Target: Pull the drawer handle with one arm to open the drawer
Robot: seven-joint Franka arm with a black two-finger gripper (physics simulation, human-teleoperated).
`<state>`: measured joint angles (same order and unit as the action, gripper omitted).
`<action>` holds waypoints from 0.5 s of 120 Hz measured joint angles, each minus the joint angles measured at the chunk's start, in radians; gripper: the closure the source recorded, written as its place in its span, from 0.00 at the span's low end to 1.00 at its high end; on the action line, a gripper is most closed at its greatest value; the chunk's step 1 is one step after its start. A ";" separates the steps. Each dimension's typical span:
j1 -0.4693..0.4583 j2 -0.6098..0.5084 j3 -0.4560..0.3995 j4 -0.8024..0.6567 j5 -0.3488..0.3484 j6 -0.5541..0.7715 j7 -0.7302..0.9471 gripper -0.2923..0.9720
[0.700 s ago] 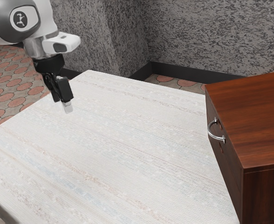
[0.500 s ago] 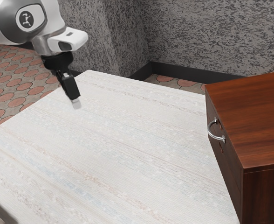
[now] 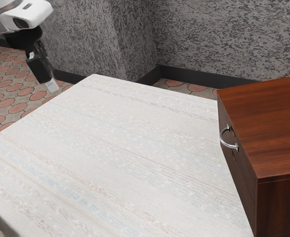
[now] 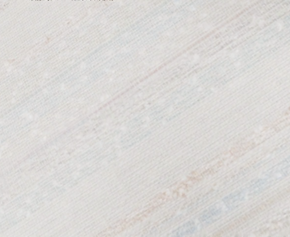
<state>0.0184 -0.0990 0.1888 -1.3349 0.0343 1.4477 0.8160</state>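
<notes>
1. Exterior view placed our arm (image 3: pixel 21 15) in its upper left corner, with the black gripper (image 3: pixel 51 86) hanging tilted below the white hand, its pale tip lowest.
2. We saw the gripper edge-on, so we could not tell whether it was released or clenched.
3. Its tip appeared against the red-tiled floor (image 3: pixel 7 98), just beside the far edge of the table (image 3: pixel 135 148) on the exterior view's left.
4. The table had a pale, whitish top with faint pink and blue streaks running across it.
5. A dark wooden cabinet (image 3: pixel 268 118) stood at the table's side on the exterior view's right. We could not tell whether it rested on the table or beside it.
6. The drawer (image 3: pixel 238 173) lay in the cabinet face turned toward the exterior view's left. That face looked flush with the body, so the drawer seemed shut to us.
7. The drawer handle (image 3: pixel 227 138), a curved silver bar, sat high on that face and stood off it in an arc.
8. Gripper and drawer handle were well apart, with most of the tabletop between them.
9. Behind the table we saw a speckled grey wall (image 3: pixel 209 34) with a dark baseboard (image 3: pixel 199 76) along its foot.
10. Wrist view looked onto the table (image 4: pixel 145 118), its woven pale surface crossed by slanting streaks.
</notes>
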 joint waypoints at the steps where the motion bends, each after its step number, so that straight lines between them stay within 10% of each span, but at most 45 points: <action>1: -0.001 0.000 0.000 0.000 -0.001 0.000 0.002 0.23; 60: -0.031 0.055 0.006 -0.029 -0.019 0.043 0.211 0.23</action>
<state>-0.0122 -0.0436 0.1950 -1.3636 0.0150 1.4910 1.0268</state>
